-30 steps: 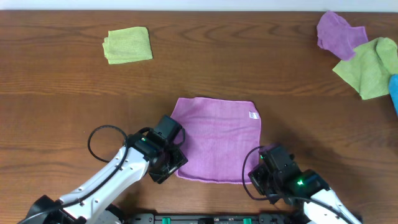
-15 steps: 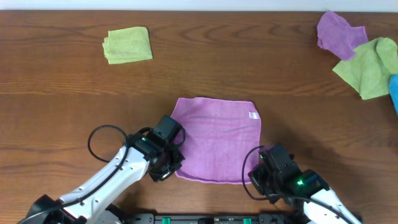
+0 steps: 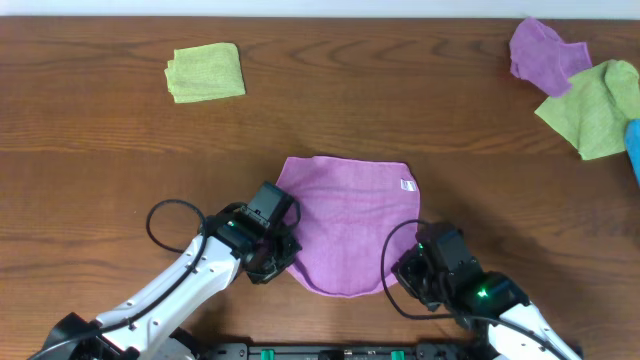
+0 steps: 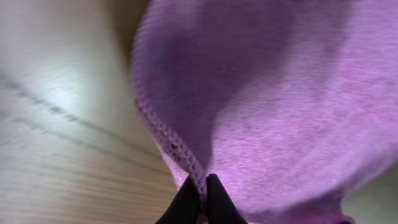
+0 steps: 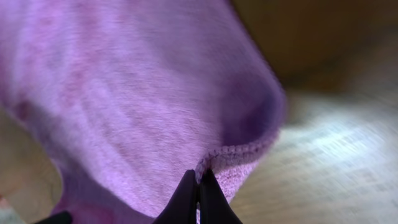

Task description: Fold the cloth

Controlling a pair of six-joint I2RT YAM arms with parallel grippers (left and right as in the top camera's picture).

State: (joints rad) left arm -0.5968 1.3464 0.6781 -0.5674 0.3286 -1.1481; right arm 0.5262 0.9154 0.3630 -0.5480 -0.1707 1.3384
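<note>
A purple cloth (image 3: 350,215) lies spread on the wooden table (image 3: 120,160) in the overhead view, its near edge now pulled in and rounded. My left gripper (image 3: 281,250) is shut on the cloth's near left corner; the left wrist view shows the stitched hem (image 4: 180,149) pinched between the black fingertips (image 4: 186,202). My right gripper (image 3: 405,268) is shut on the near right corner, and the right wrist view shows the hem (image 5: 239,149) clamped between its fingertips (image 5: 186,199), with the cloth (image 5: 124,93) draped upward beyond them.
A folded green cloth (image 3: 206,72) sits at the far left. At the far right lie a crumpled purple cloth (image 3: 542,50), a green one (image 3: 595,108) and a blue edge (image 3: 634,145). A small white tag (image 3: 407,185) marks the spread cloth's right side.
My left gripper has shut on the near left corner. Both near corners have drawn slightly inward, turning the cloth's straight near edge into a curve.
</note>
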